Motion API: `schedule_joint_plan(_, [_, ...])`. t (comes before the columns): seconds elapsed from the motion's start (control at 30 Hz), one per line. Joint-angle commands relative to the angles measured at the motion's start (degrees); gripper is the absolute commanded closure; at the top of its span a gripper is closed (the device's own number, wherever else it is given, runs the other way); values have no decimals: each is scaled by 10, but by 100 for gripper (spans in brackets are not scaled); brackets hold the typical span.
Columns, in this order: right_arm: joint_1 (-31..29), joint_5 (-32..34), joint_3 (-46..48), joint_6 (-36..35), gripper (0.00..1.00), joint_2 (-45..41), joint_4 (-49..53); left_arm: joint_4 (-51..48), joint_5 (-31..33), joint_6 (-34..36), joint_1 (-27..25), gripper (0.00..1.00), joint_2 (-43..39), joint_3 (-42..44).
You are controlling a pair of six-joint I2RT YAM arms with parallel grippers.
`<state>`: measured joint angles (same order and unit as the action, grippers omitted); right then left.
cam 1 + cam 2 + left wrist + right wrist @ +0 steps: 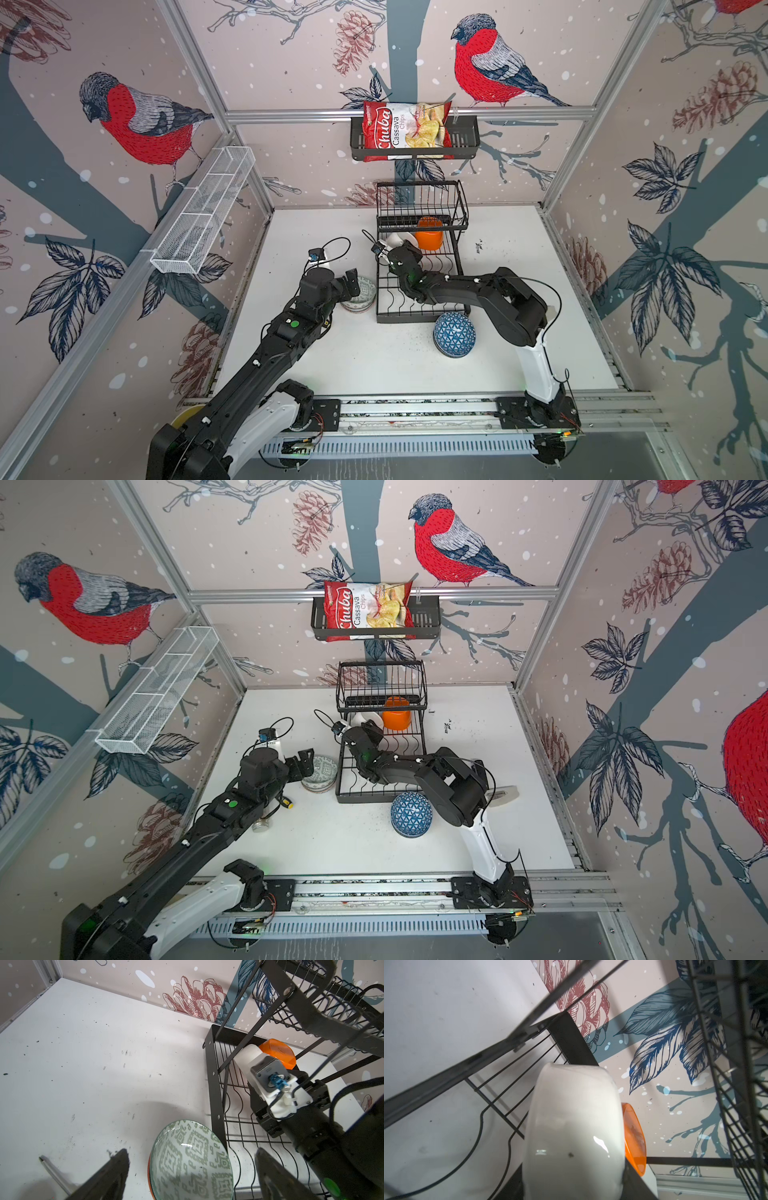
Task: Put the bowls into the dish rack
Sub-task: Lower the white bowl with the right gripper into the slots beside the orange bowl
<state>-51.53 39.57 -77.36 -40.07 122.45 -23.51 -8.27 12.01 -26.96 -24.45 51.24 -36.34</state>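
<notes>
1. Two arms reach from the near edge of the surface [374, 365] toward the dish rack [407, 319].
2. Nearest, just in front of the rack's right front corner, a blue patterned bowl [454, 334] sits upright on the surface, clear of both arms.
3. Just left of the rack's front half, a green patterned bowl [191, 1167] sits upright on another bowl with a red-orange edge. The left gripper [191, 1152] hangs over it with its jaws spread wide, one to each side, gripping nothing.
4. Inside the rack's lower tier, toward its back left, the right gripper [395, 247] has its jaws about half closed on a plain white bowl [575, 1126], which is held on edge. I cannot tell whether it touches the wires.
5. Just right of that, an orange bowl [429, 240] lies on its side under the rack's raised basket tier [419, 203].
6. Beyond the rack, up on the back wall, a black basket [465, 141] holds a chips bag [405, 129].
</notes>
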Motion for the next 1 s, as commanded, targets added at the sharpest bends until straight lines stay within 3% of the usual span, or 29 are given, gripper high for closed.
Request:
schedule_joint_plan(0.0, [5, 17, -10, -31, 44, 11, -57, 16, -2, 1, 2, 7, 1, 2])
schedule_joint_plan(0.4, [19, 16, -25, -65, 42, 41, -93, 25, -9, 0, 2, 7, 15, 4])
schedule_joint_plan(0.83, [20, 3, -42, -45, 39, 68, -80, 41, -20, 3, 2, 7, 11, 10])
schedule_joint_plan(0.97, [19, 1, -49, -38, 25, 73, -79, 41, -22, 3, 3, 6, 13, 10])
